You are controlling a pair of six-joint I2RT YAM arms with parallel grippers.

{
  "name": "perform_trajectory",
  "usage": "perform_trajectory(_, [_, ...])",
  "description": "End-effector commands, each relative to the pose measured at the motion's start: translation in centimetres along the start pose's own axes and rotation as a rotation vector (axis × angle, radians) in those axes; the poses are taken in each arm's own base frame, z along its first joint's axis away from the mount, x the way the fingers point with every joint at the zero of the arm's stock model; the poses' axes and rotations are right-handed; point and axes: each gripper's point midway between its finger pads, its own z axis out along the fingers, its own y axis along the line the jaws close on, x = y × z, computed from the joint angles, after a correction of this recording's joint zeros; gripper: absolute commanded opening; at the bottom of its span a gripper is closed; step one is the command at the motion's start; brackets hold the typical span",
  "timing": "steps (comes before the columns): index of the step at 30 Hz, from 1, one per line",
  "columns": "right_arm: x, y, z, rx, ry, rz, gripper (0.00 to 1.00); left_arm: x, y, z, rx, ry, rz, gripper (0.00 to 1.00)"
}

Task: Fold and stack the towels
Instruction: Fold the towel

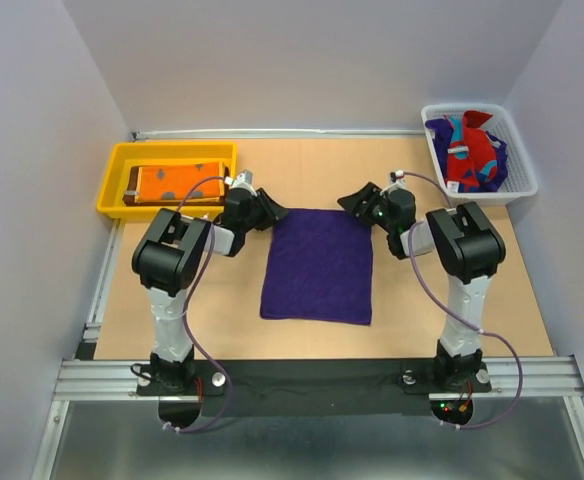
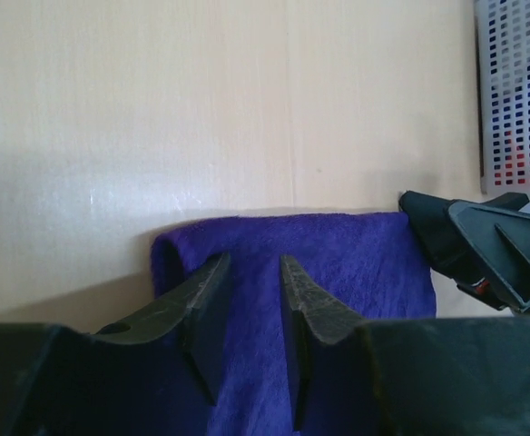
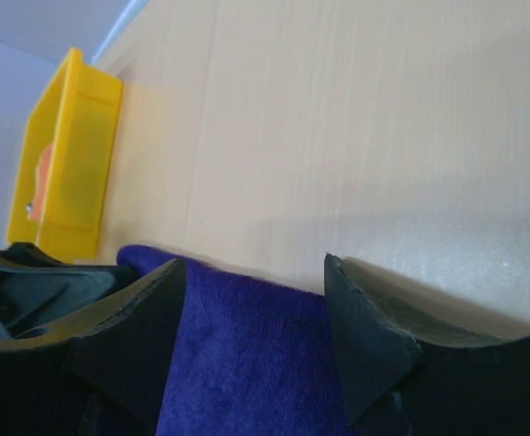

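The flat deep purple terry towel (image 1: 317, 265) lies on the pale wooden table (image 1: 422, 300) between my arms; my left gripper (image 2: 253, 265) stands narrowly parted over its far left corner, pinching nothing; my right gripper (image 3: 251, 272) gapes wide at its far right corner, empty.

Both low — left pincer (image 2: 253, 272) slightly parted, right pincer (image 3: 256, 272) wider.

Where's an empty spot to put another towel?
Bare table runs along the back, between the yellow tray and the white basket. More bare strips lie either side of the purple towel. It's crowded at the towel's far corners, where the left hand and right hand sit.
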Motion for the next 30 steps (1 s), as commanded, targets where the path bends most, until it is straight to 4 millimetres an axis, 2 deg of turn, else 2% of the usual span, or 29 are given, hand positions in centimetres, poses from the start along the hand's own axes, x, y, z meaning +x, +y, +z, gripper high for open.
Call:
perform_trajectory(1, [-0.4, -0.4, -1.2, 0.049, 0.059, -0.094, 0.69, -3.0, -3.7, -2.4, 0.027, -0.030, 0.049, 0.45])
perform_trajectory(3, [-1.4, 0.5, -1.5, 0.040, 0.063, -0.159, 0.70, -4.2, -5.5, -2.9, 0.046, -0.038, 0.082, 0.49])
perform_trajectory(4, [-1.3, 0.4, -1.8, 0.055, 0.079, -0.174, 0.70, -4.4, -5.9, -3.6, 0.029, -0.021, 0.110, 0.51])
perform_trajectory(6, [-2.6, 1.6, -2.1, 0.047, 0.072, -0.245, 0.70, -5.2, -6.9, -4.2, 0.017, -0.022, 0.131, 0.56])
perform_trajectory(7, [-2.0, 0.9, -2.4, 0.082, 0.121, -0.256, 0.70, -6.0, -7.7, -5.0, 0.012, -0.029, 0.154, 0.58])
perform_trajectory(10, [-2.7, 0.9, -2.9, 0.134, 0.201, -0.368, 0.71, -7.7, -8.8, -6.7, -0.020, -0.050, 0.221, 0.67])
perform_trajectory(13, [-3.4, -0.1, -3.7, 0.202, 0.266, -0.509, 0.71, -8.9, -9.4, -8.3, -0.062, -0.048, 0.292, 0.77])
perform_trajectory(14, [-3.6, -0.5, -3.9, 0.209, 0.294, -0.581, 0.71, -9.4, -9.6, -8.8, -0.069, -0.052, 0.356, 0.85])
perform_trajectory(17, [-3.3, -1.8, -4.7, 0.251, 0.411, -0.694, 0.71, -10.1, -8.9, -10.7, -0.140, -0.031, 0.468, 0.99])
perform_trajectory(21, [-3.1, -2.2, -5.6, 0.242, 0.521, -0.784, 0.68, -10.7, -7.7, -13.8, -0.238, -0.026, 0.591, 0.99])
perform_trajectory(25, [-3.0, -1.8, -5.1, 0.185, 0.578, -0.837, 0.62, -11.3, -6.2, -15.9, -0.312, -0.082, 0.658, 0.99])
perform_trajectory(30, [-2.8, -2.7, -4.3, 0.162, 0.630, -0.871, 0.57, -10.5, -5.0, -16.0, -0.323, -0.085, 0.659, 0.99])
